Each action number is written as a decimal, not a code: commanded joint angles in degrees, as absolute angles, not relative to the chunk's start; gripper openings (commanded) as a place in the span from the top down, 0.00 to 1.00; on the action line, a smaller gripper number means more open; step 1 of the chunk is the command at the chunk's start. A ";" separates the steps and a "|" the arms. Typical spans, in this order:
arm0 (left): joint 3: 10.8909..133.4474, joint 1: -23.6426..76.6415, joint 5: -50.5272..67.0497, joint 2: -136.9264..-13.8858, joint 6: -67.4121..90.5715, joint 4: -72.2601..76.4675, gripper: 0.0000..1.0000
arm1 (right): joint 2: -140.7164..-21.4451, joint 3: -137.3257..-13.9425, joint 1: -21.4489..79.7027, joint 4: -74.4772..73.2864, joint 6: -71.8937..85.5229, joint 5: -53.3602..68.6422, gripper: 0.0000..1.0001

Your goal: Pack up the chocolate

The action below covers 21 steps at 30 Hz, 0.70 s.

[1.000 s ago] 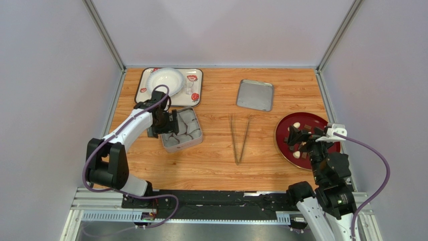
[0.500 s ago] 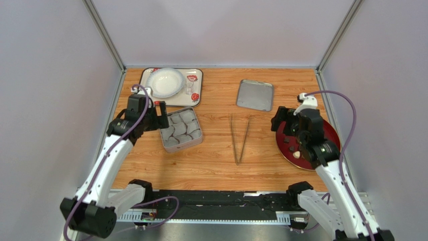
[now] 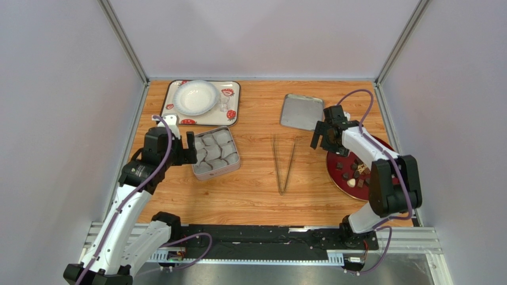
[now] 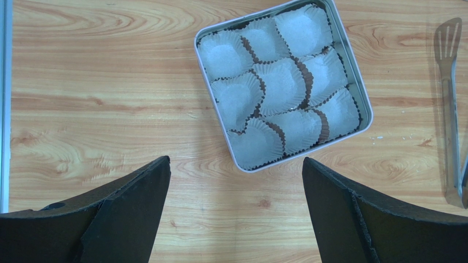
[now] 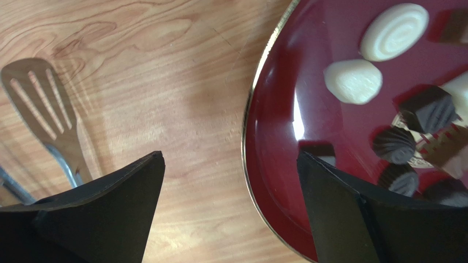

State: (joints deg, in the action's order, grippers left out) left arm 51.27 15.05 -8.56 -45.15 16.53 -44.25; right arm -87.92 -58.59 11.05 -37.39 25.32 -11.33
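The chocolate (image 3: 358,170), dark brown pieces and a few cream-white ones, lies on a dark red plate (image 3: 340,153) at the right. In the right wrist view white pieces (image 5: 353,81) and dark pieces (image 5: 427,108) show on the plate (image 5: 285,109). My right gripper (image 3: 321,135) is open and empty above the plate's left rim, also in its wrist view (image 5: 230,154). The square metal tin (image 3: 232,164) holds several grey paper cups (image 4: 283,82), all empty. My left gripper (image 3: 191,148) is open and empty at the tin's left edge (image 4: 235,160).
Metal tongs (image 3: 284,163) lie mid-table, their tips showing in the right wrist view (image 5: 38,104). The tin's lid (image 3: 302,111) lies at the back. A strawberry-print tray (image 3: 231,111) with a white bowl (image 3: 195,97) sits back left.
My right arm has moved left and down from over the plate to its left rim. My left gripper has pulled back left and up from the tin. Both stay open.
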 commanded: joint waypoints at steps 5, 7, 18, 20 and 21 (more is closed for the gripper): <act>51.24 16.61 -10.20 -43.50 14.85 -42.36 0.02 | -97.64 -63.54 11.16 -31.56 25.75 -3.89 0.12; 51.24 16.79 -9.85 -43.42 14.85 -42.28 0.02 | -98.43 -63.81 12.47 -30.24 24.88 -1.85 0.14; 51.06 16.79 -9.49 -44.12 14.59 -42.10 0.02 | -103.53 -68.29 23.10 -27.69 23.20 1.76 0.16; 51.15 16.79 -9.41 -44.56 14.59 -42.19 0.02 | -104.50 -70.48 24.25 -27.42 23.29 1.93 0.16; 51.24 16.79 -9.40 -44.56 14.59 -42.19 0.02 | -105.72 -71.18 25.30 -27.42 23.29 1.93 0.16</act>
State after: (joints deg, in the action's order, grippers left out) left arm 51.24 16.53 -9.52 -44.23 16.10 -43.86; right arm -103.04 -66.61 22.33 -31.33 23.59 -0.89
